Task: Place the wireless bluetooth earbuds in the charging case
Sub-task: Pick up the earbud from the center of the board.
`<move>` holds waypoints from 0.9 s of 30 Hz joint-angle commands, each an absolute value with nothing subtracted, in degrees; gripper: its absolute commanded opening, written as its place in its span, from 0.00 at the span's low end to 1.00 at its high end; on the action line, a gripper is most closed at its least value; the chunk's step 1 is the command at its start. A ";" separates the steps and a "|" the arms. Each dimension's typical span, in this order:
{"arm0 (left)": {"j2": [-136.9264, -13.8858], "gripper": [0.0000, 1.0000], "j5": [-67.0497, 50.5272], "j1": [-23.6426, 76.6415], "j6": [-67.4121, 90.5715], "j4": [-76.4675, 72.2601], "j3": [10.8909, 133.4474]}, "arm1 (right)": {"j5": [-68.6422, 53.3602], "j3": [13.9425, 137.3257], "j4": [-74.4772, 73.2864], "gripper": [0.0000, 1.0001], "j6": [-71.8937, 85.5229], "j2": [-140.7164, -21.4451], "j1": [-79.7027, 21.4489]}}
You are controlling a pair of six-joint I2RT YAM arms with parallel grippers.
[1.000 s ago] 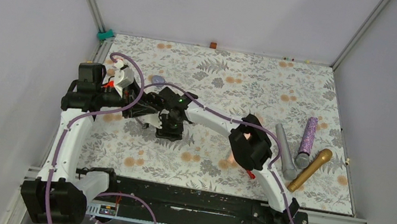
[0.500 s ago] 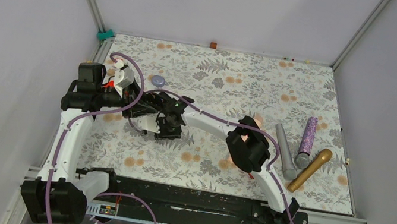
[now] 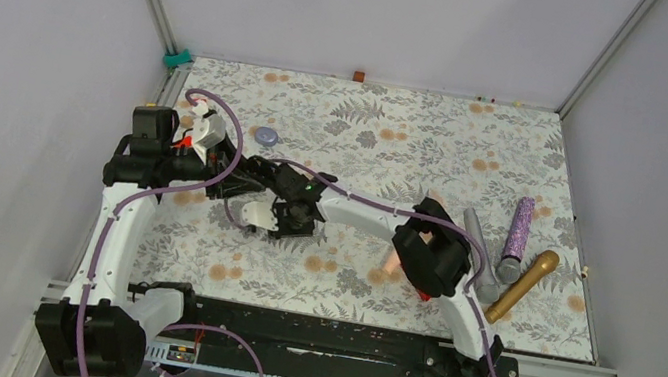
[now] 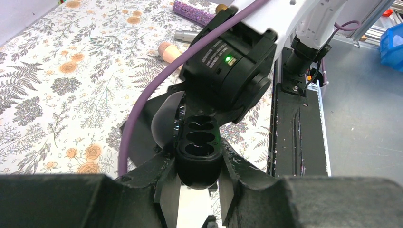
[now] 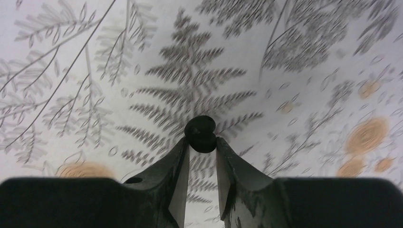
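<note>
In the left wrist view the black oval charging case [image 4: 198, 156] sits upright between my left gripper's [image 4: 198, 167] fingers, which are shut on its body. Its lid [image 4: 165, 126] hangs open to the left and the sockets that show look empty. The right arm's black wrist housing [image 4: 228, 61] with a green light hovers just behind the case. My right gripper [image 5: 201, 142] pinches one tiny black earbud [image 5: 200, 134] between its fingertips, above the floral cloth. No other earbud shows. In the top view both grippers meet left of centre, the right gripper [image 3: 276, 222] next to the left one.
A lavender dome [image 3: 265, 136] lies behind the grippers. Silver [image 3: 480, 252], purple glitter [image 3: 518, 228] and gold [image 3: 522, 284] cylinders lie at the right. A pink object [image 3: 397, 259] sits under the right elbow. A teal clip [image 3: 177, 56] and a red block [image 3: 359, 76] mark the far edge.
My right gripper's jaws have narrowed onto the earbud, its wrist has drifted slightly toward me and its elbow has swung right. The left gripper and the case have stayed put.
</note>
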State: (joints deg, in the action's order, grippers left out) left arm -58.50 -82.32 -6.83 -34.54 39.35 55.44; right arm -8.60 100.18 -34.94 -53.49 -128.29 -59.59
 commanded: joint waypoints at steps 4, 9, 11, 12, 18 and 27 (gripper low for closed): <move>-58.11 0.00 -85.59 -7.21 -36.21 37.88 55.11 | -6.85 88.72 -38.60 0.30 -44.06 -117.22 -58.50; -57.94 0.00 -85.82 -7.25 -35.94 37.88 55.11 | -7.08 84.68 -40.49 0.30 -38.15 -111.46 -55.66; -57.80 0.00 -85.94 -7.22 -36.06 37.88 55.11 | -5.54 83.58 -41.92 0.31 -36.86 -110.67 -54.06; -57.67 0.00 -85.98 -7.25 -36.10 37.88 55.03 | -4.67 82.79 -42.14 0.31 -36.42 -110.39 -53.12; -57.77 0.00 -86.23 -7.22 -36.08 37.88 55.11 | -3.34 81.58 -42.00 0.31 -35.87 -112.31 -46.94; -58.21 0.00 -86.26 -7.21 -35.98 37.88 55.11 | -5.79 83.17 -41.54 0.32 -36.26 -115.10 -45.88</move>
State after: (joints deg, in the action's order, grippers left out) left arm -58.50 -83.37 -6.83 -34.57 39.33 54.92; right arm -4.05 81.67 -40.86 -36.99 -114.89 -45.34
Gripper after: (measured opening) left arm 0.298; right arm 0.328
